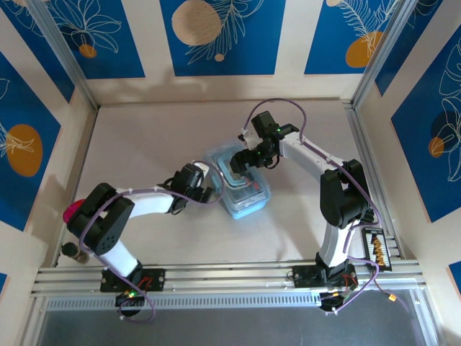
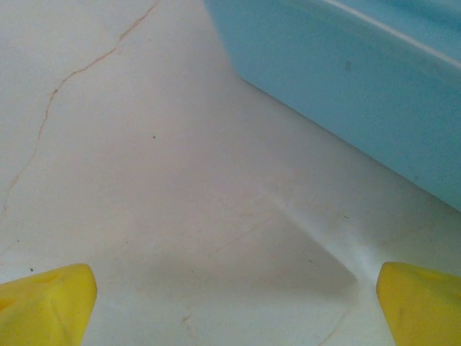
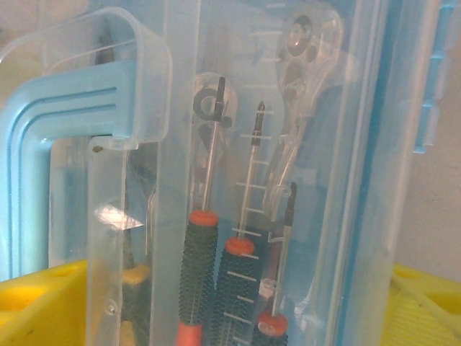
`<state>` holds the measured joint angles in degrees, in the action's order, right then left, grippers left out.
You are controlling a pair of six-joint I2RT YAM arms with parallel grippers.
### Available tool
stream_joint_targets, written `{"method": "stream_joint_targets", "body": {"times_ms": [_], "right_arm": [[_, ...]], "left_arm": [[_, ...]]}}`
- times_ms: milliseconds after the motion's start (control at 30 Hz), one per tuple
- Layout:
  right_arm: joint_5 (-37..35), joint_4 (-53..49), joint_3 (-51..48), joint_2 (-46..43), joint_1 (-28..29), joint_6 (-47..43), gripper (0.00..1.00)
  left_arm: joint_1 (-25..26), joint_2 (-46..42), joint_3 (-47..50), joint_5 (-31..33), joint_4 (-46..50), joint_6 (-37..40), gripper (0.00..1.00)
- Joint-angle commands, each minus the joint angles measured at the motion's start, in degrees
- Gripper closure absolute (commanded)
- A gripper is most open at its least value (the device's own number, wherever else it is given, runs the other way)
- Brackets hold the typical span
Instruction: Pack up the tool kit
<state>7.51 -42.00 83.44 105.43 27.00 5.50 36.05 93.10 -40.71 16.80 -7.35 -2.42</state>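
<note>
The tool kit's light-blue case lies mid-table with its clear lid down. In the right wrist view, red-and-black screwdrivers and a yellow pliers handle show through the lid, and the blue carry handle is at the left. My right gripper is over the case's lid, one yellow finger by the carry handle and the other by a long side. My left gripper hovers low over bare table at the case's left side. It is open and empty, with the blue case wall just ahead.
A pink object and a small brown one sit by the left arm's base. A black rack with yellow bits stands near the right arm's base. Panel walls close in the table on three sides.
</note>
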Motion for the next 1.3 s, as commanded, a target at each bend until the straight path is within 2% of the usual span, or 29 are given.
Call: {"method": "stream_joint_targets", "body": {"times_ms": [0,567,800,1033,1167,1267], "right_arm": [[5.68,-10.04,-4.16,3.46,2.96,-0.22,0.14],[6.56,-10.11,-4.25,0.15,2.47,1.57,0.14],[5.16,-13.98,2.33,-2.84,-2.06,0.18,0.01],[2.70,-15.64,11.55,-5.87,-10.05,0.86,0.01],[-3.71,-7.79,6.92,-11.27,-14.33,3.90,0.01],[-11.28,10.79,-7.57,-20.99,-15.40,3.66,0.01]], "left_arm": [[0.20,0.53,-4.75,-2.56,-5.94,-1.19,0.00],[0.21,-0.11,-6.39,-2.99,-5.12,-1.82,0.00],[-2.82,-9.16,-9.51,-1.20,3.05,1.71,0.00],[-10.44,-21.40,-11.89,-3.02,12.87,-1.24,0.00],[-14.89,-26.59,-7.13,-2.04,11.91,-3.14,0.00],[-17.69,-29.22,-0.41,0.12,6.03,-5.11,0.00]]}}
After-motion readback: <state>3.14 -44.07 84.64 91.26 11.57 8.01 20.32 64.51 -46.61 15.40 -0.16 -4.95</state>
